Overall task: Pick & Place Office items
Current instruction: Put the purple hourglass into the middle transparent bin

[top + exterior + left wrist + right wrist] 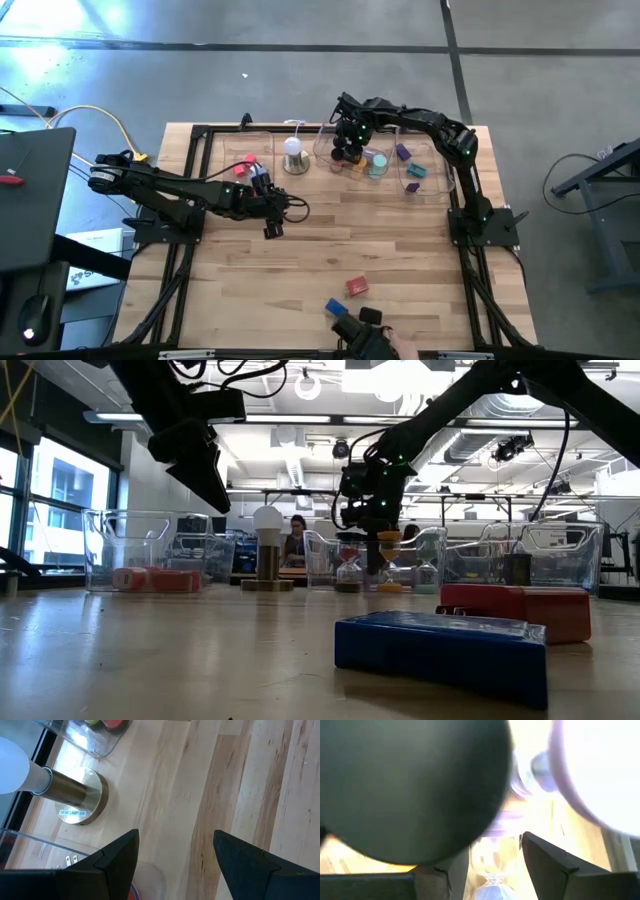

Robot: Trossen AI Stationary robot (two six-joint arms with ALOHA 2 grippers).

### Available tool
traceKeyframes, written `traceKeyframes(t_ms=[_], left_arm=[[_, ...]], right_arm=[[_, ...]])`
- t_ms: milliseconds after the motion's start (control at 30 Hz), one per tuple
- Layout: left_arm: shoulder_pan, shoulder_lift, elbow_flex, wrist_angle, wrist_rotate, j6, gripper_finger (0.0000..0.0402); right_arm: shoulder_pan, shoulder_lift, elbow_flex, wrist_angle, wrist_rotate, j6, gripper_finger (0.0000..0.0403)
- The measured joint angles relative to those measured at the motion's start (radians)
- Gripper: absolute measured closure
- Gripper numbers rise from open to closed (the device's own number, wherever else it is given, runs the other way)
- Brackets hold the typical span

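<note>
Clear plastic tray (pixel 345 155) under my right fingers (pixel 347 150); grip state unclear. Small hourglasses: light, stiff, slippery; pinch across flats. Left fingers (pixel 272 212) released, empty above counter (pixel 380 240).

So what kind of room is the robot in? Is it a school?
Probably a workshop or robot lab, not a classroom. The low view shows bare pipes and ducts on the ceiling, rows of workbenches behind, and a person sitting far back. The wooden table stands on concrete floor.
</note>
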Motion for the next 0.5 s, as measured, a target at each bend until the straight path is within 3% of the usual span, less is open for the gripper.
traceKeyframes(t_ms=[333, 500], left_arm=[[0.000, 0.000, 0.000, 0.000, 0.000, 0.010, 0.0155], [0.000, 0.000, 0.000, 0.001, 0.000, 0.003, 0.0155]], right_arm=[[0.000, 0.001, 0.007, -0.020, -0.002, 0.154, 0.0243], [0.003, 0.005, 0.029, -0.052, 0.008, 0.156, 0.0238]])
